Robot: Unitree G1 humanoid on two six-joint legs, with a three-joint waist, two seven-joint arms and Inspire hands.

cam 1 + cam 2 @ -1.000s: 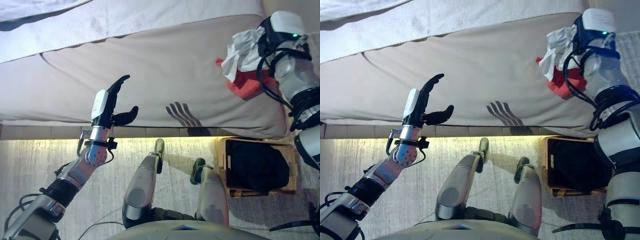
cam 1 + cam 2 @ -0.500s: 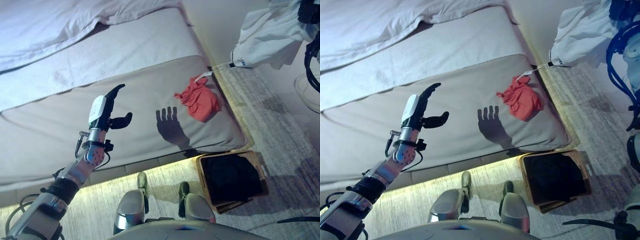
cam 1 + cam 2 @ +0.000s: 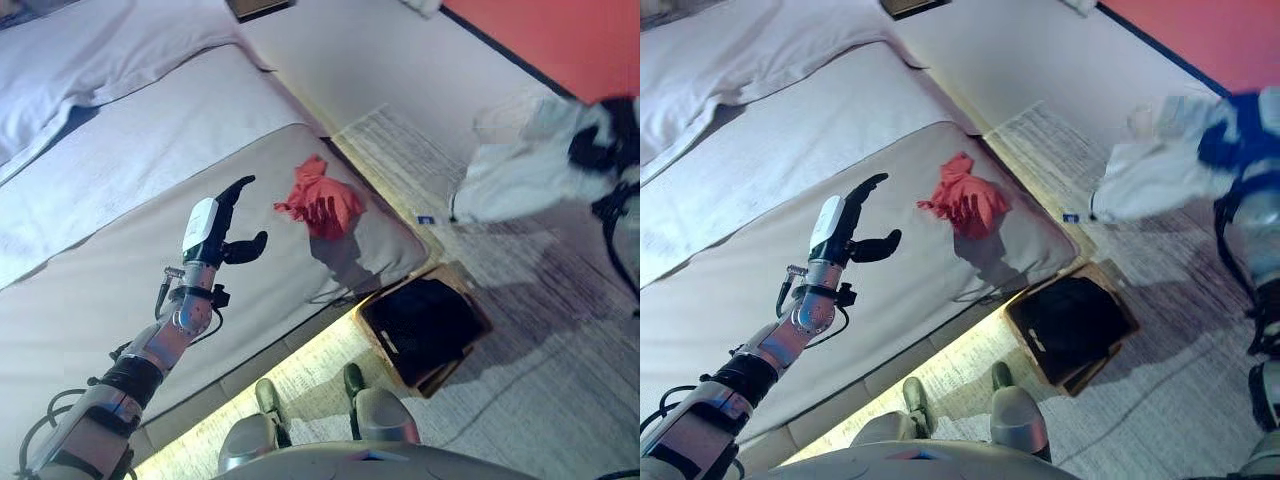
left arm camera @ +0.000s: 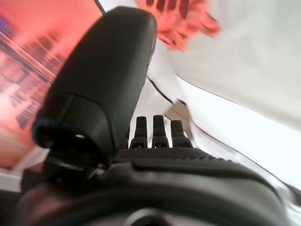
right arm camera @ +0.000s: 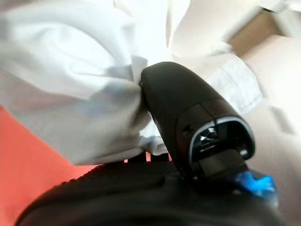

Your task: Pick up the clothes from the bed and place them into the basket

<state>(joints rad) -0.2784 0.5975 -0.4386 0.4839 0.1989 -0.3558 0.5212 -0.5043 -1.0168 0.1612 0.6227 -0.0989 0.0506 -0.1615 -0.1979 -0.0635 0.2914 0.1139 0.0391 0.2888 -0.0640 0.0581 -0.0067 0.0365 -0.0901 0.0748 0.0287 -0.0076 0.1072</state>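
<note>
White garment: a pale shirt-like piece [image 3: 505, 180] hangs bunched from the right robot hand [image 3: 598, 148], high at about 2 o'clock in the head views — it looks lifted well clear so its loose tail can swing over the floor without dragging.
Right robot hand: its thumb and fingers are curled into the white cloth, as the right wrist view shows, with fabric folded tight against the thumb [image 5: 188, 113]; this reads as a firm carry grip.
Basket: the wicker basket [image 3: 470, 310] sits on the floor just beside the bed's near corner, at about 4 o'clock, with dark cloth already inside — a short drop for anything taken off the mattress.
Distance to go: the white garment is up and away from the basket, toward 2 o'clock of it, so in my judgement it must come down and inward before release.
Red garment: a crumpled red piece [image 3: 965, 195] lies on the bed [image 3: 120, 290] near that corner, around 12 o'clock, not yet collected.
Left robot hand: the left robot hand [image 3: 845, 235] is raised over the mattress at 9 o'clock, fingers straight, thumb out, empty — apparently idle.
</note>
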